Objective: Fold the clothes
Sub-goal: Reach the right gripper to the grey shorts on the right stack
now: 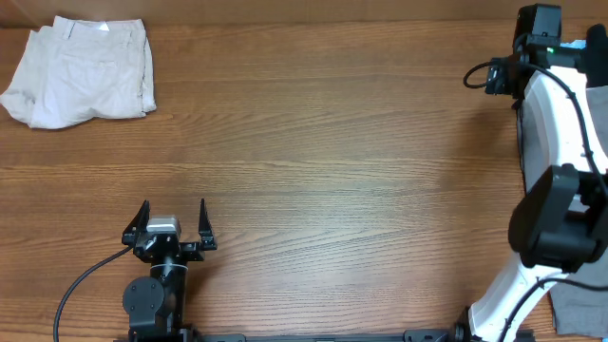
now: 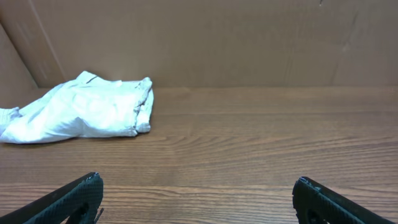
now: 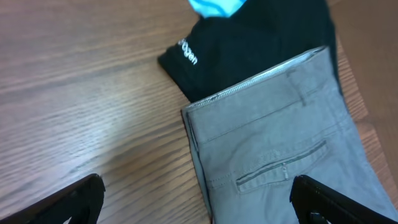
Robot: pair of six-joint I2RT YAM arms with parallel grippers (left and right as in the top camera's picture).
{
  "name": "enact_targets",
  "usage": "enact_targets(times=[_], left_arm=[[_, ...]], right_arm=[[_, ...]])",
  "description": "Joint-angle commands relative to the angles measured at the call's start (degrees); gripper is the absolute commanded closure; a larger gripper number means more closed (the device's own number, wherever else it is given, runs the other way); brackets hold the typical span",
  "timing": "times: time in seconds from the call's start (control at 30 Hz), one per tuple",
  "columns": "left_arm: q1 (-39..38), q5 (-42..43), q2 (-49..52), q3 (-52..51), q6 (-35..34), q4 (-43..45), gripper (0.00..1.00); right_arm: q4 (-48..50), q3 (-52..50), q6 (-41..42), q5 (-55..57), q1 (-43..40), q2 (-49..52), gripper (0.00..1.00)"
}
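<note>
Beneath right pincer (image 3: 196, 183), grey shorts (image 3: 273, 143).

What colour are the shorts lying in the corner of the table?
The shorts are cream, almost white. The overhead view shows them best.

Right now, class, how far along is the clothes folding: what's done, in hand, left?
Done: the cream fabric shorts look folded at the far-left corner of the wooden table. In hand: nothing; the left end effector and right end effector are open and empty. Left: the grey woven shorts, black lettered garment and light-blue garment, piled unfolded.
</note>
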Motion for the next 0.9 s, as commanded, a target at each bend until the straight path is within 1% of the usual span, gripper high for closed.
enact_targets(times=[0.0, 0.2, 0.3, 0.57, 0.87], left_arm=[[0.44, -0.37, -0.59, -0.31, 1.25, 0.04, 0.00], [0.44, -0.39, -0.59, -0.31, 1.25, 0.04, 0.00], [0.44, -0.37, -0.59, -0.31, 1.25, 0.04, 0.00], [0.44, -0.37, -0.59, -0.31, 1.25, 0.04, 0.00], [0.44, -0.37, -0.59, -0.31, 1.25, 0.04, 0.00]], right_arm=[[0.52, 1.36, -1.09, 0.20, -0.85, 4.17, 0.00], [2.73, 1.31, -2.21, 0.44, -1.14, 7.41, 0.00], [2.82, 1.31, -2.14, 1.55, -1.88, 9.16, 0.04], [2.93, 1.31, -2.19, 2.14, -3.93, 13.57, 0.04], [6.14, 1.31, -2.21, 2.14, -4.24, 14.73, 0.04]])
